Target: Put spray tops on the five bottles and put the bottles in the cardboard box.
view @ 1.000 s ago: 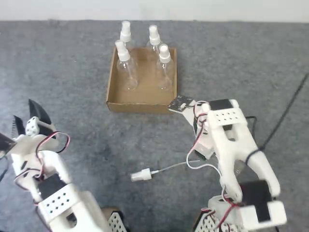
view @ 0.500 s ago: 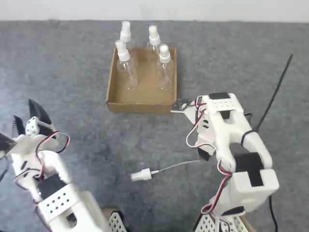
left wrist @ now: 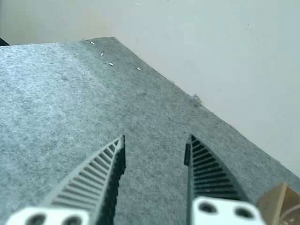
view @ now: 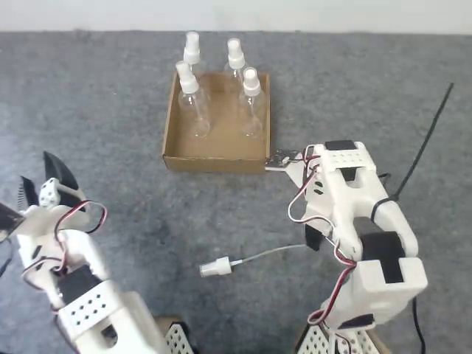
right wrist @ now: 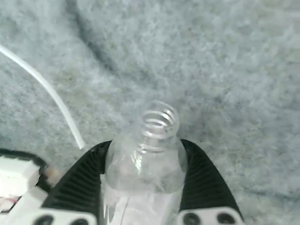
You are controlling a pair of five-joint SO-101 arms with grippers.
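The right claw [right wrist: 146,146] clamps the uncapped bottle [right wrist: 157,129] at its shoulders, leaving the neck clear ahead for the spray top [view: 215,268]; the left claw [left wrist: 154,144] gapes wide, empty.

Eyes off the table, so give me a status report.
Left gripper open, empty. Right gripper shut on uncapped bottle. Four capped bottles in cardboard box; spray top loose on table.

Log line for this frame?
right hand: shut on uncapped bottle | left hand: open | box: four capped bottles | spray top: loose on table
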